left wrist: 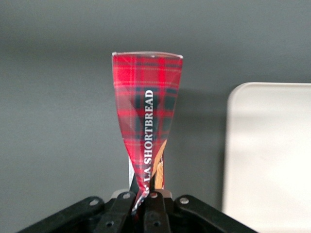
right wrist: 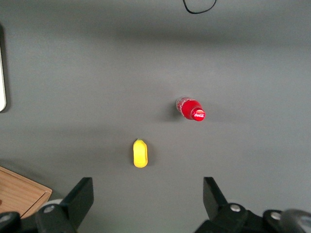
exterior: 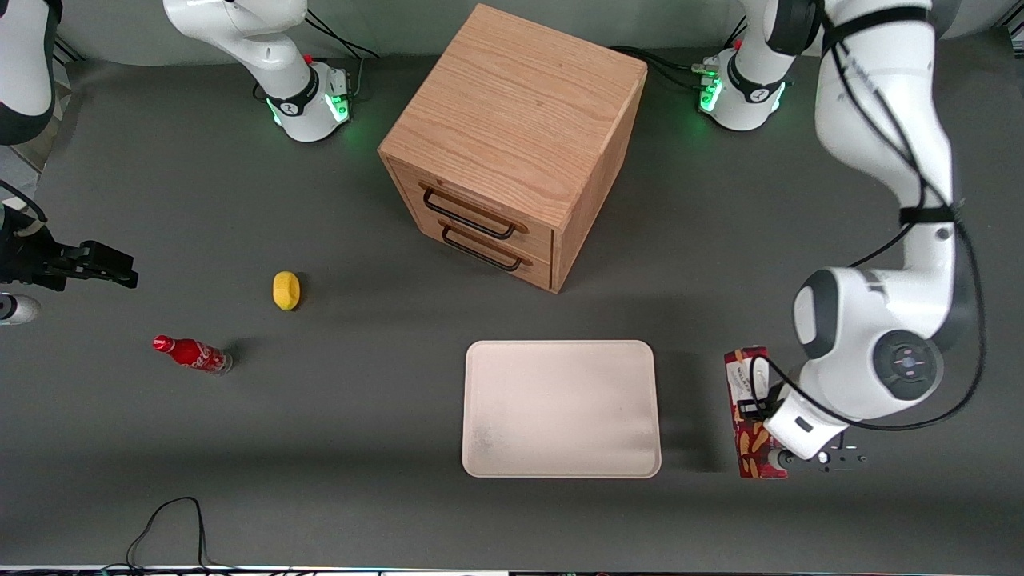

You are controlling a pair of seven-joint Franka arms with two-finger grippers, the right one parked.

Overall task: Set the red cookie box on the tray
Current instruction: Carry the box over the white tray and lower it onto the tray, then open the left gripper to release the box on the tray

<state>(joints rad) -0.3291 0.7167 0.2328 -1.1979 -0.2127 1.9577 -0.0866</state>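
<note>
Now we see our gripper (left wrist: 141,201) clamped on one end of the red cookie box (left wrist: 147,121), just beside the tray (exterior: 560,408).

The dark grey tabletop (exterior: 336,432) carried a wooden drawer cabinet (exterior: 516,144), the cream tray (exterior: 562,409) nearer the camera, and, toward the parked arm's end, a yellow object (exterior: 286,290) and a red soda bottle (exterior: 192,354) (lying on its side). The gripper (exterior: 772,432) pinched the red cookie box (exterior: 752,412) beside the tray.
</note>
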